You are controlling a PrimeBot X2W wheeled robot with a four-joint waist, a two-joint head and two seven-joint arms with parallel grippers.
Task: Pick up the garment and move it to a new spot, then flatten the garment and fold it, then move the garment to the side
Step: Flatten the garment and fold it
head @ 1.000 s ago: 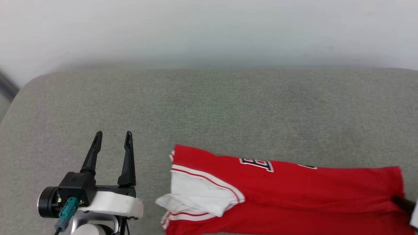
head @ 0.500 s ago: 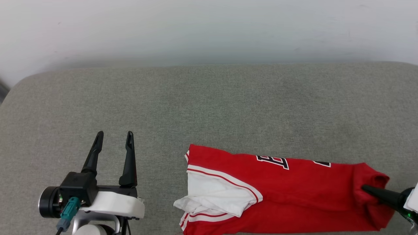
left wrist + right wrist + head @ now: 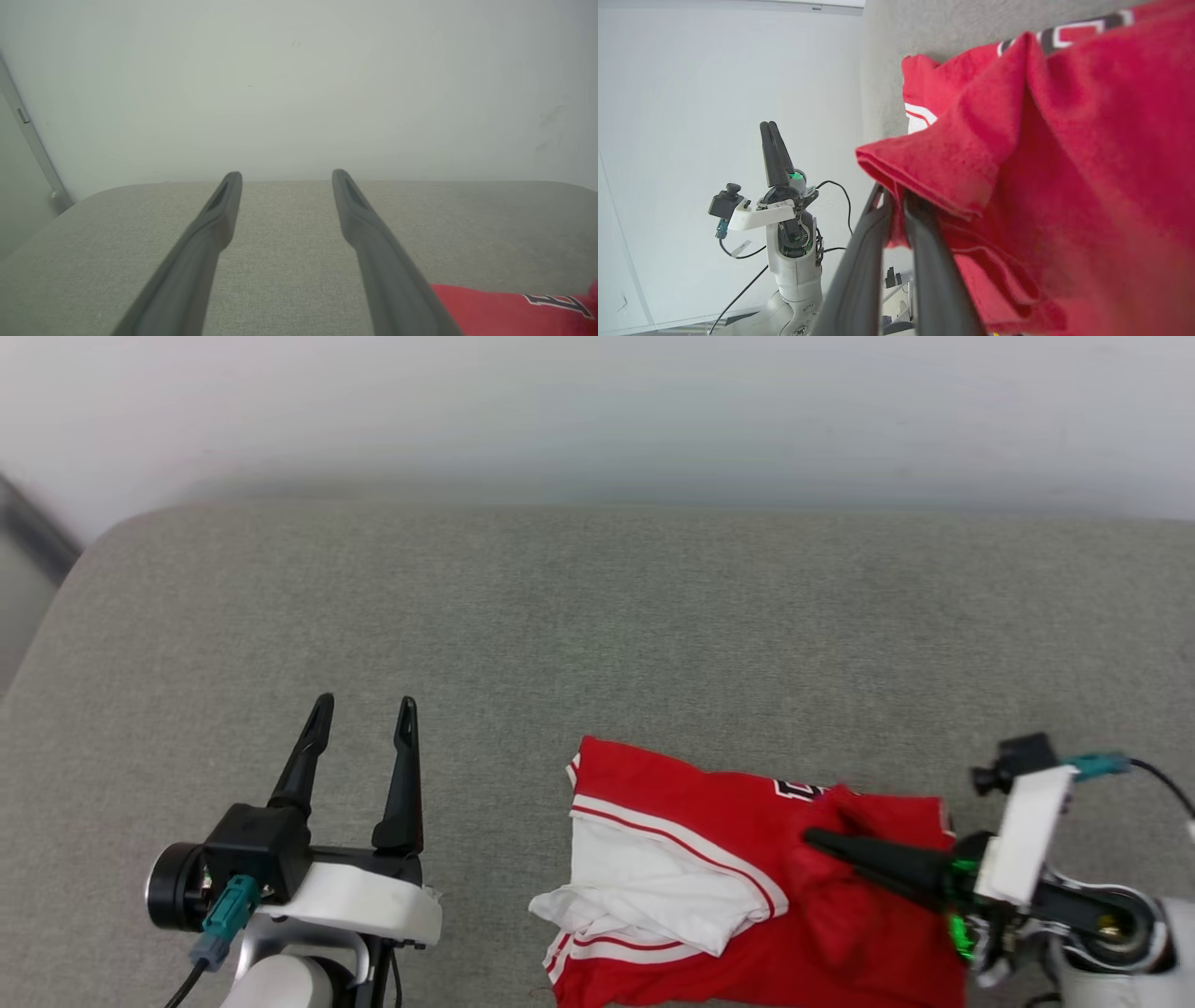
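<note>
A pale white wall stands at the back, and in front of it lies a wide grey cloth cushion with round corners; the red soft T-shirt with white short sleeves lies on the near part of this cushion, toward the robot's right side; one white sleeve is spread out at the shirt's left end, with red and white stripes along its edge; a bit of a black letter with a white outline peeks out at the far edge of the shirt; the right gripper comes in from the right, low over the shirt, and its two dark fingers are pinched tight on a fold of the red cloth; the right end of the shirt is bunched up and doubled over toward the sleeve; in the right wrist view the folded red edge is squeezed between the finger tips, and the cloth hangs over them; the left gripper is off to the left of the shirt, apart from it, over bare cushion; its two fingers are spread wide with nothing between them; in the left wrist view a red corner of the shirt shows at the bottom right, just beside one finger.
</note>
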